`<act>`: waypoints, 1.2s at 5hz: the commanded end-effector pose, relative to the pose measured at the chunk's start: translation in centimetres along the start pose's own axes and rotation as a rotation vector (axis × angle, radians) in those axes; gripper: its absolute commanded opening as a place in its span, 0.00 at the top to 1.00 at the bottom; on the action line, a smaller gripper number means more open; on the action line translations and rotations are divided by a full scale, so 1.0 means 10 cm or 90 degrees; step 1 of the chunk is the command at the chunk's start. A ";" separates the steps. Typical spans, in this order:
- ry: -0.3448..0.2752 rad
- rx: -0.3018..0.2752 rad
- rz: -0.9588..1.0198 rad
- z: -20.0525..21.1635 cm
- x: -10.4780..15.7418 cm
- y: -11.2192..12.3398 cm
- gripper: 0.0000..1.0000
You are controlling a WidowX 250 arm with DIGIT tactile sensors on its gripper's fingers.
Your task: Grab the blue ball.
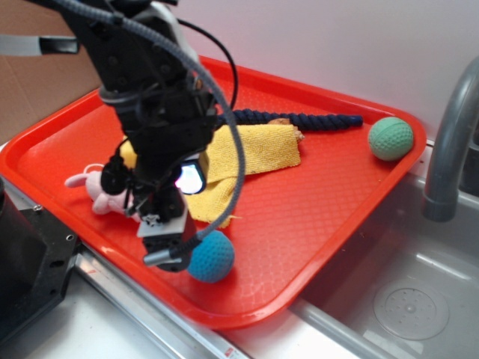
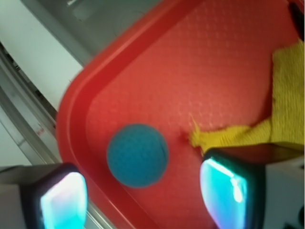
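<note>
- Exterior: blue ball [image 1: 211,256] on red tray [image 1: 314,217], near its front rim; tool [image 1: 171,250] low, just left of ball. Yellow cloth [image 1: 254,149] behind.
- Wrist: tool [image 2: 143,195] spread wide, nothing held; blue ball [image 2: 137,155] between the fingers [image 2: 228,188], unclamped.

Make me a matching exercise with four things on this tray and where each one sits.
Things:
1. blue ball
2. green ball
3. yellow cloth
4. pink plush toy

Places:
A. far right corner of the tray, by the faucet
B. middle of the tray, beside the dark blue rope
C. near edge of the tray, by the hand
D. left of the arm, partly hidden by it

Pairs: 1-C, 2-A, 3-B, 4-D
</note>
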State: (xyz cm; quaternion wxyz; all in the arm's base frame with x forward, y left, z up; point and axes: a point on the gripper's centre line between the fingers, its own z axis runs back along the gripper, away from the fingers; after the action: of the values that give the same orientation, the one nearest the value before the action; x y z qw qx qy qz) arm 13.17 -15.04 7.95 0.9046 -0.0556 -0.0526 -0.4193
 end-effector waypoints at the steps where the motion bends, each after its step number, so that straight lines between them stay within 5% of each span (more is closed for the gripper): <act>1: 0.022 -0.039 -0.053 -0.15 0.00 0.04 0.00; 4: 0.022 -0.039 -0.053 -0.15 0.00 0.04 0.00; 5: 0.056 -0.061 -0.089 -0.28 0.07 -0.09 0.00; 6: 0.049 -0.097 -0.125 -0.35 0.06 -0.25 0.00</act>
State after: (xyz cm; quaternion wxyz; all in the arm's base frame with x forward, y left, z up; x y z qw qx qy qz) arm 12.24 -17.41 4.39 0.8603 -0.0998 0.0170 -0.4997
